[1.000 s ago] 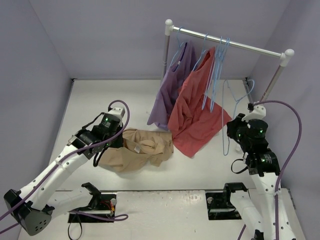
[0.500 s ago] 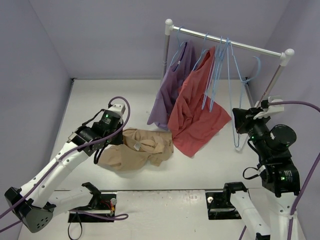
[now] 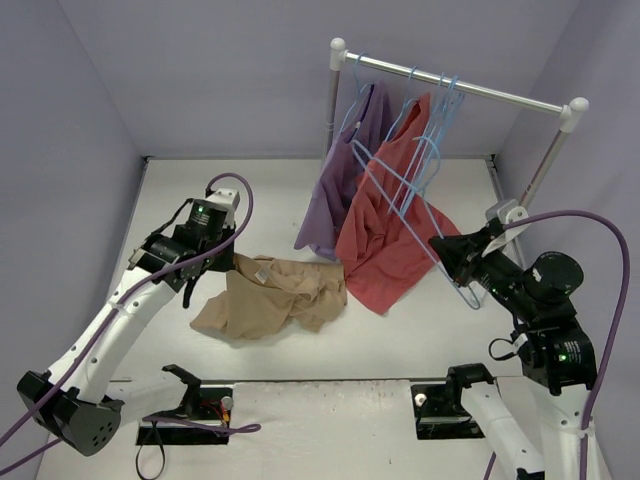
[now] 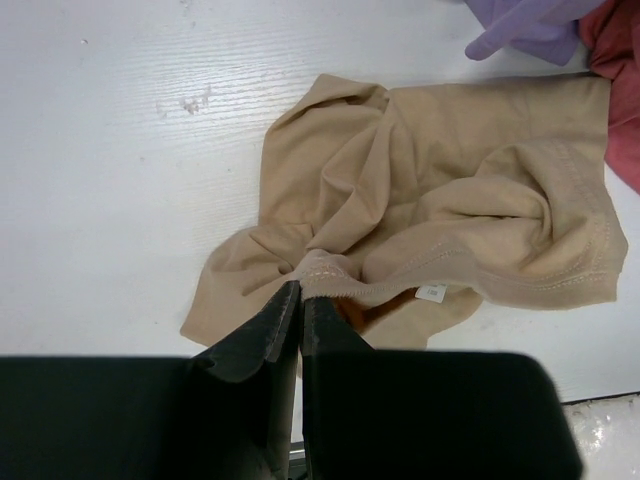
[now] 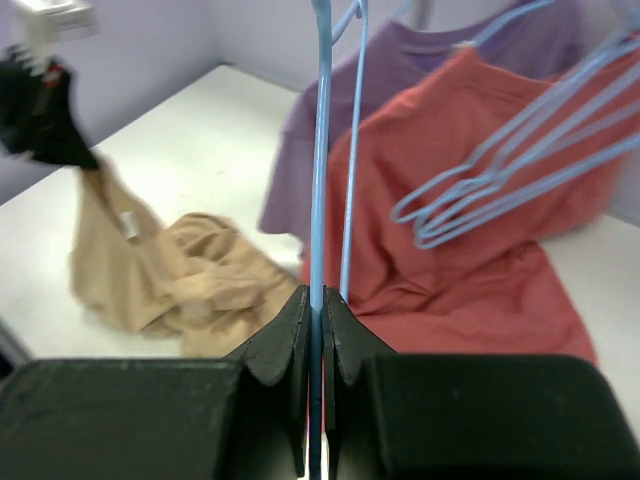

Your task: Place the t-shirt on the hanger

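- Where the left arm reaches out over the white table [image 3: 180, 200], its claw [image 4: 300, 296] is clamped shut on a bunched edge of the t-shirt [image 3: 285, 300], and the fingers have no gap between them.
- The pinched edge of the tan t-shirt is pulled up off the table towards that claw. The rest of it lies crumpled on the table in front of the left arm, with a small white label showing near the pinched fold.
- Just to the right of the t-shirt, the lower hem of a purple shirt [image 3: 345, 175] hangs from the rail [image 3: 480, 93] and comes down close to the tan cloth's far corner.
- Beside the purple one hangs a red shirt [image 3: 385, 235]. Its bottom spreads out onto the table, and its left edge lies right next to the t-shirt.
- A cluster of spare light-blue hangers [image 3: 440, 105] hooks over the rail, above and to the right of the red shirt.
- On the right, the right claw [image 5: 317, 300] is closed tight on the hanger [image 5: 321, 150], with the thin blue wire held between its fingers.
- From above, that hanger tilts up and to the left across the front of the red shirt. It sits apart from the t-shirt, which is not on it.
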Available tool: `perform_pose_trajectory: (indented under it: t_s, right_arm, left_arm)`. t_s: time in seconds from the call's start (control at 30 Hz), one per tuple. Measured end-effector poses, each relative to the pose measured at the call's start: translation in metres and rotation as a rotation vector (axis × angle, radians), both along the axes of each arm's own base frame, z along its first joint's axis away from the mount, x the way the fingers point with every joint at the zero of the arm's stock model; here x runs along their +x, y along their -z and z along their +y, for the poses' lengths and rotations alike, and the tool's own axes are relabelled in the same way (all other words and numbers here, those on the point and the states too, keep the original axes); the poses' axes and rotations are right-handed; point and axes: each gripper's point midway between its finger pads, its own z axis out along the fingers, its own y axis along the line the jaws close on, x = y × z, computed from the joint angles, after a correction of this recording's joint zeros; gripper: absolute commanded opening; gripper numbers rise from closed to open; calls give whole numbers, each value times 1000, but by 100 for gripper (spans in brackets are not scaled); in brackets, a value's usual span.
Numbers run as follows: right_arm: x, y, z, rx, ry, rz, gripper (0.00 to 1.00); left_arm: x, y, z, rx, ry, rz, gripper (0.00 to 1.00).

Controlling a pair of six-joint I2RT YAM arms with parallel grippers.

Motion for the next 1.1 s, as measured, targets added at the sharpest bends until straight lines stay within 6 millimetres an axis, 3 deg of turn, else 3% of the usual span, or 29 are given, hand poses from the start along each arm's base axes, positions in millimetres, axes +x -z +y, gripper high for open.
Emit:
perform_pose_trajectory:
  t_s: [0.23, 0.5, 0.73, 1.1]
  right_arm:
    - [-18, 23, 36, 10, -251, 81, 0]
    - [-33, 40, 67, 22, -474, 179, 0]
    - [-41, 53, 90, -1, -595, 235, 0]
    - [-34, 84, 126, -78, -652, 326, 0]
  left_arm:
    - [13, -12, 11, 33, 4, -14, 0]
    - [31, -34, 7, 45, 34, -48, 0]
    - [44, -38, 0, 49, 47, -37, 0]
    - [49, -52, -10, 9, 74, -53, 0]
